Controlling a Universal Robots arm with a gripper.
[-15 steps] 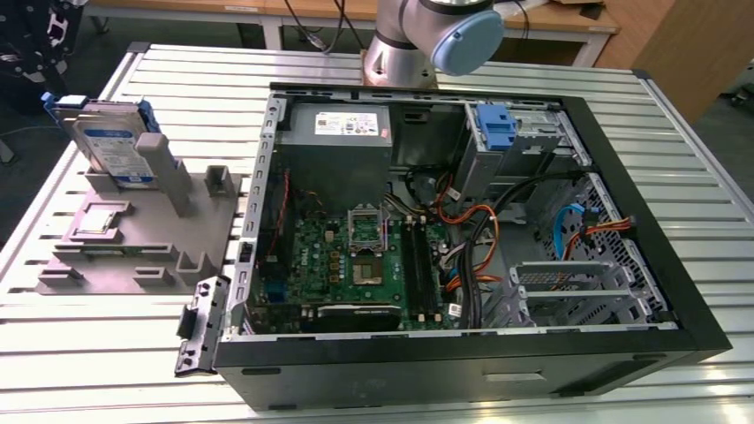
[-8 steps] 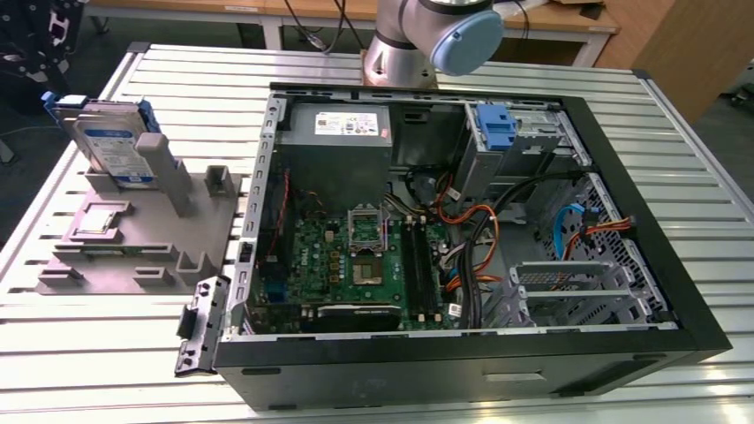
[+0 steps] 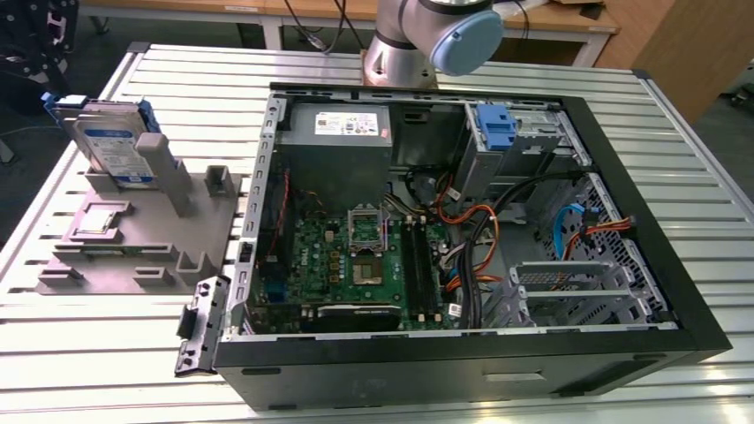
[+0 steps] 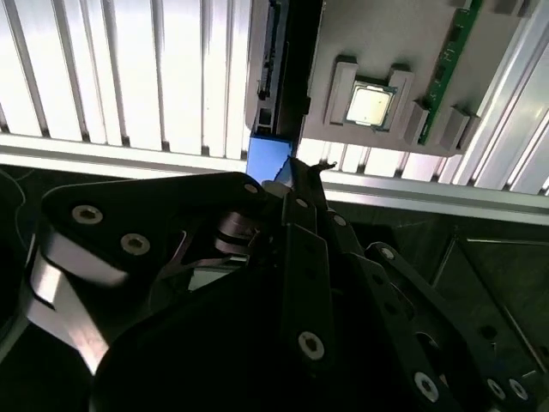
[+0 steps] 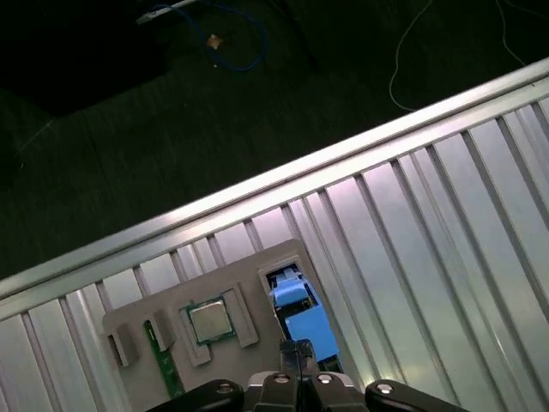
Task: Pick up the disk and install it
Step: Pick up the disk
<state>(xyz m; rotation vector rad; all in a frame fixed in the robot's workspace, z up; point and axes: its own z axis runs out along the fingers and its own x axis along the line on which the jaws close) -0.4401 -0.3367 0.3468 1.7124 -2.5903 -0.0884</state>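
Here's where my setup sits right now. The disk (image 3: 112,146), a flat silver-grey metal hard drive with a white label, a blue band and a blue plastic bracket round its edge, stands on edge and leans a bit. It's slotted into a grey plastic fixture block (image 3: 130,238) on the ribbed aluminium tabletop (image 3: 71,353). That's at the exterior view's left of the open black computer case (image 3: 695,327), so it's not installed yet.

My tool (image 5: 298,350) hangs over the disk, and both wrist views look down on it. In the first wrist view the tool's dark tips line up with the blue top edge of the disk (image 5: 304,326). In the second wrist view the tool (image 4: 302,176) is just beside that same blue edge (image 4: 268,154). The tips look pinched together with nothing between them. I can't tell if they touch the bracket.

On the same fixture, 1 square silver processor chip (image 5: 210,320) lies flat in its pocket, and 1 green memory stick (image 5: 167,360) stands in a slot beside it.

Inside the case there's a green motherboard (image 3: 342,256) and a grey power-supply box with a white label (image 3: 342,124). There's also a bare blue plastic bracket (image 3: 497,128) up by the drive bay. My arm's grey and light-blue joint (image 3: 436,35) is behind the case.
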